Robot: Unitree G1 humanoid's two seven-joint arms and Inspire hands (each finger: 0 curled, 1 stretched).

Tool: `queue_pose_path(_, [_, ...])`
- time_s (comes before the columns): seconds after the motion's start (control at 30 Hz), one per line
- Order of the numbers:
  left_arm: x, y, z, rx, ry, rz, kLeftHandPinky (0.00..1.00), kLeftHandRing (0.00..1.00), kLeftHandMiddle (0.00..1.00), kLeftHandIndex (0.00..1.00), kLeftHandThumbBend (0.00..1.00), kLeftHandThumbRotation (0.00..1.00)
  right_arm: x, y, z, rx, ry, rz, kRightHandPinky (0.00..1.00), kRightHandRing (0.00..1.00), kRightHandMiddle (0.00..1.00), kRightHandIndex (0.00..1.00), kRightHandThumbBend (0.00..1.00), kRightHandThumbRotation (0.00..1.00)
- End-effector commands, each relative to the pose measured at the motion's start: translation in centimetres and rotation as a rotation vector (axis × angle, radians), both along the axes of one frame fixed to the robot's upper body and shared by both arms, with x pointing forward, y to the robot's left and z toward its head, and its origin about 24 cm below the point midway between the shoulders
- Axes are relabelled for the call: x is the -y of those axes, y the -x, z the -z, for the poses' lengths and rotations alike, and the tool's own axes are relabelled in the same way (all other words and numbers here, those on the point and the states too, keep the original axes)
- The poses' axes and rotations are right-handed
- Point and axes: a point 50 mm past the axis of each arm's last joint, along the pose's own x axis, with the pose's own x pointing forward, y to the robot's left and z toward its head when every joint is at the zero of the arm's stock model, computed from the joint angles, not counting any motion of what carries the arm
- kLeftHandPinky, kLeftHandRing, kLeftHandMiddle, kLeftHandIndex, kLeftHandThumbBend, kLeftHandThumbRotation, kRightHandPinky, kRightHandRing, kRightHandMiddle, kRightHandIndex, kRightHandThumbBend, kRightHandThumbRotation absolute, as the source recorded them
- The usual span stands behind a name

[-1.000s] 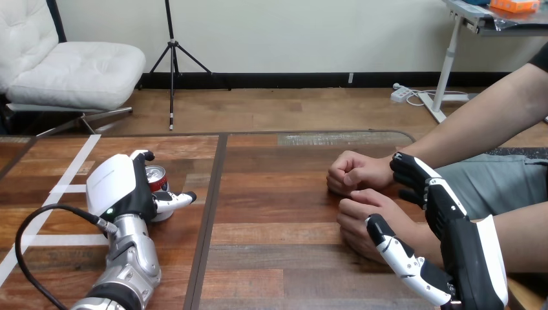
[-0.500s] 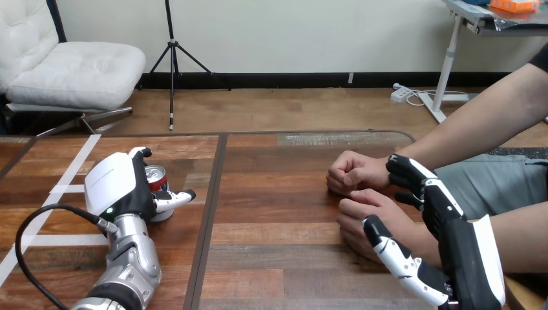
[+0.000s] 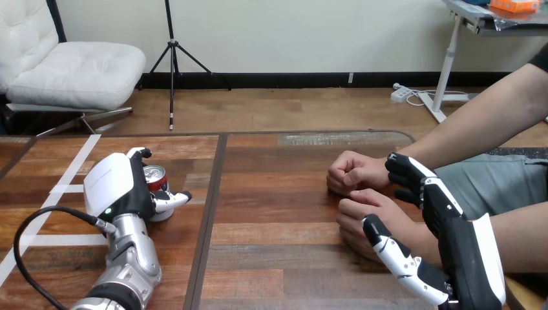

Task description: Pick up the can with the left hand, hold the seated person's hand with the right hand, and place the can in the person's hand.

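A short red metal can [image 3: 155,175] with a silver top is seen standing upright on the left part of the brown wooden tabletop [image 3: 278,213]. It is enclosed by the robot's left hand [image 3: 119,187]. The fingers [image 3: 139,154] are curled round its far side and the thumb [image 3: 171,199] is laid across its near side, so the red metal can is between them but not yet pinched. Its base appears to be resting on the wood, so the grasp is judged to be not yet made and the lift not yet begun. Such an enclosing hold would be needed to carry a smooth cylinder without slipping.

At the right, two hands of the person are laid on the tabletop, both loosely closed: the farther fist [image 3: 352,171] and the nearer hand [image 3: 368,216]. The robot's right hand [image 3: 455,232] is held open over the nearer wrist as seen from the camera. Its fingers [image 3: 407,175] are extended on the far side and its thumb [image 3: 388,248] is held well apart on the near side. The wrist is thus not clasped, and whether it is touched cannot be told. This placement is judged to be a preparation for steadying the nearer hand, which would have to be opened before the can could be set in it. The can and the person's hands are well apart.
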Motion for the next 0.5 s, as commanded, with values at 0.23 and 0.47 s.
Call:
queue_pose_path(0.23, [0.55, -1.52, -2.21, 0.114, 0.044, 0.023, 0.54, 0.57, 0.57, 0.7, 0.75, 0.01, -0.29, -0.65, -1.98, 0.101, -0.004, -0.02, 0.8, 0.85, 0.85, 0.84, 0.6, 0.41])
queue_pose_path(0.47, [0.66, -1.4, -2.06, 0.119, 0.079, 0.025, 0.48, 0.48, 0.49, 0.67, 0.71, 0.0, -0.28, -0.54, -2.01, 0.102, -0.002, -0.016, 0.81, 0.85, 0.85, 0.84, 0.6, 0.41])
